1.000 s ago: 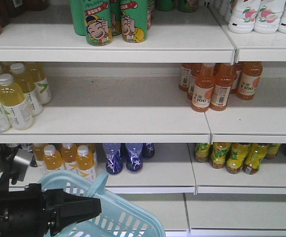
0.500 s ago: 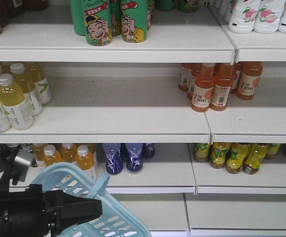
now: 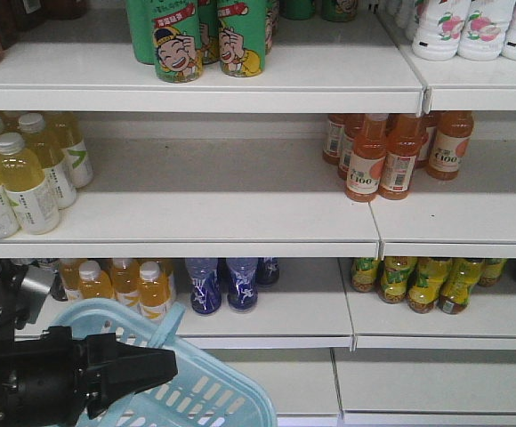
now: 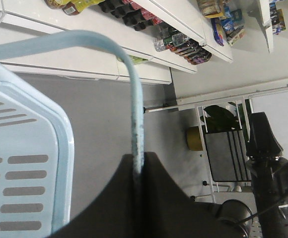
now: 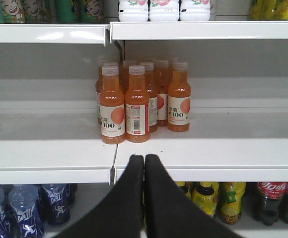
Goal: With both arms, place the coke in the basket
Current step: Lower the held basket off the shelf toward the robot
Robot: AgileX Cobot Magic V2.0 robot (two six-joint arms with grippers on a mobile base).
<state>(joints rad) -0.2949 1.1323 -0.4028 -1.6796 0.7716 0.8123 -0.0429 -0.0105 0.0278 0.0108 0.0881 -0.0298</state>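
Front view: the light blue slotted plastic basket [image 3: 209, 396] hangs tilted at the lower left, overlapping the front edge of the lowest white shelf [image 3: 311, 307]. The black left hand [image 3: 171, 363] lies across its left side.

Left wrist view: the left hand [image 4: 138, 161] is clamped on the basket's [image 4: 32, 168] pale blue folding handle [image 4: 133, 99].

Right wrist view: the black right hand [image 5: 144, 159], its fingers pressed together and holding nothing, points at the front edge of a white shelf [image 5: 223, 148] bearing orange plastic juice bottles [image 5: 136, 104].
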